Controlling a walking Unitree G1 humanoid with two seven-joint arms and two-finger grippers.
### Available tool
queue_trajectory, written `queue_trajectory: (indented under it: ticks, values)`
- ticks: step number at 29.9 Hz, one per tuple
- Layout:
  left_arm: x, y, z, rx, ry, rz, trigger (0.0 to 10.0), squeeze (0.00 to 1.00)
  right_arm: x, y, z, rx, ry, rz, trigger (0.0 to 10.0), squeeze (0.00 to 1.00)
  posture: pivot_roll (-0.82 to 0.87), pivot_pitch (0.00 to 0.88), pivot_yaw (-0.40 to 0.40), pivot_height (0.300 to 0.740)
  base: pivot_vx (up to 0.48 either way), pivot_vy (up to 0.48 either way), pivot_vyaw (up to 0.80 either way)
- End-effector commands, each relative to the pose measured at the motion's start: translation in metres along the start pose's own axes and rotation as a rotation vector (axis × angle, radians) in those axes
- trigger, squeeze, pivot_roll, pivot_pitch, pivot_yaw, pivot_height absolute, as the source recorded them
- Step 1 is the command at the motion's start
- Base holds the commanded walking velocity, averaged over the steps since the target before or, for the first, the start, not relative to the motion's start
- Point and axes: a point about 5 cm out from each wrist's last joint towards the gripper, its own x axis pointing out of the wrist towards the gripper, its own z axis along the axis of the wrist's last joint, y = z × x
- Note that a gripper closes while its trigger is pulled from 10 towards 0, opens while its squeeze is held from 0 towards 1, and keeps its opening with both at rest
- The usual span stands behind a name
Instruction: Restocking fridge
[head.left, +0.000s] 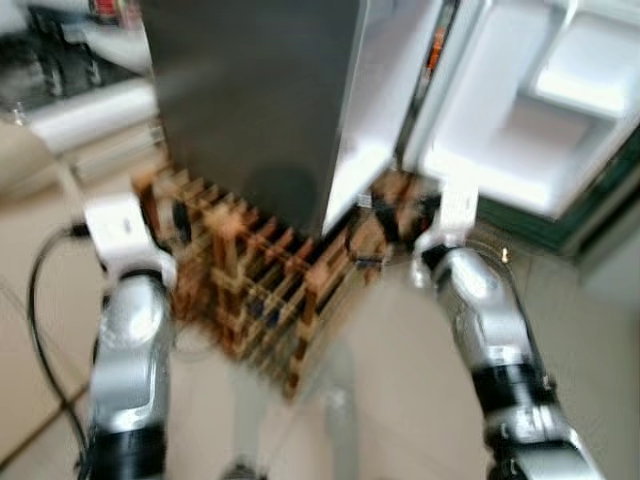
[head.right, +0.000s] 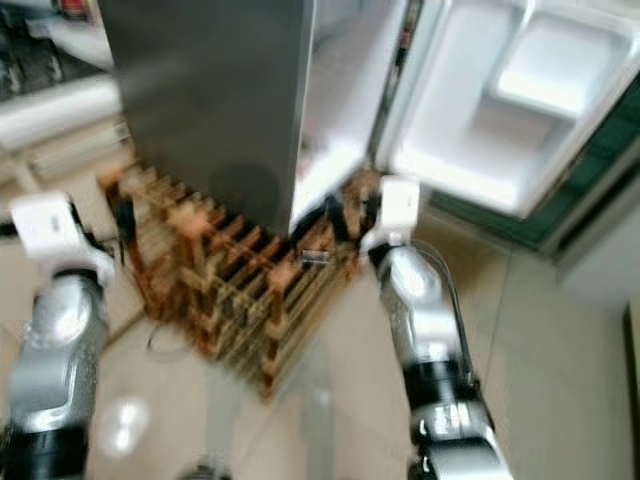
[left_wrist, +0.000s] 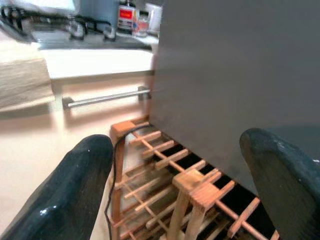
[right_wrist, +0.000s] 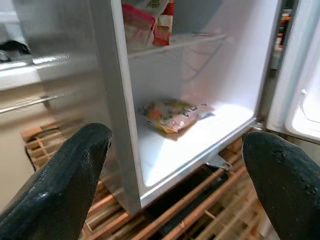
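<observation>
Fridge (head.left: 250, 100) at twelve o'clock on a wooden rack (head.left: 260, 290), door (head.left: 540, 120) open at two; both grippers (left_wrist: 175, 165) (right_wrist: 175, 165) released, empty; packet (right_wrist: 172, 115) inside.

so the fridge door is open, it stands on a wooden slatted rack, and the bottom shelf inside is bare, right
Not quite. The grey fridge has its white door open and stands on the wooden slatted rack, but the bottom white shelf is not bare: a colourful plastic food packet lies on it, as the right wrist view shows.
</observation>
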Motion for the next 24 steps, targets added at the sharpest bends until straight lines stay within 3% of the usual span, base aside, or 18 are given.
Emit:
queue_trajectory:
  ticks: [1, 7, 12, 20, 24]
  values:
    - [0.002, -0.005, 0.001, -0.005, -0.002, -0.011, 10.0, 0.00, 0.001, 0.004, 0.002, -0.003, -0.011, 0.023, 10.0, 1.00, -0.03, 0.000, -0.061, 0.740, 0.000, 0.000, 0.51]
    - [0.002, -0.012, 0.009, 0.007, -0.034, -0.036, 10.0, 0.00, -0.002, 0.012, -0.002, 0.005, -0.013, 0.049, 10.0, 1.00, -0.02, 0.009, -0.038, 0.740, 0.000, 0.000, 0.51]
    - [0.004, -0.011, 0.006, -0.004, -0.033, -0.044, 10.0, 0.00, -0.003, 0.009, -0.011, 0.032, 0.014, 0.026, 10.0, 1.00, -0.01, 0.000, -0.045, 0.740, 0.000, 0.000, 0.51]
    - [-0.004, -0.028, -0.003, -0.021, -0.001, -0.069, 10.0, 0.00, -0.012, -0.005, -0.009, -0.016, 0.018, 0.029, 10.0, 1.00, -0.01, 0.000, -0.036, 0.740, 0.000, 0.000, 0.51]
    - [-0.003, -0.027, -0.006, -0.035, 0.006, -0.070, 10.0, 0.00, -0.013, -0.008, -0.010, -0.004, 0.010, 0.009, 10.0, 1.00, -0.01, 0.000, -0.032, 0.740, 0.000, 0.000, 0.50]
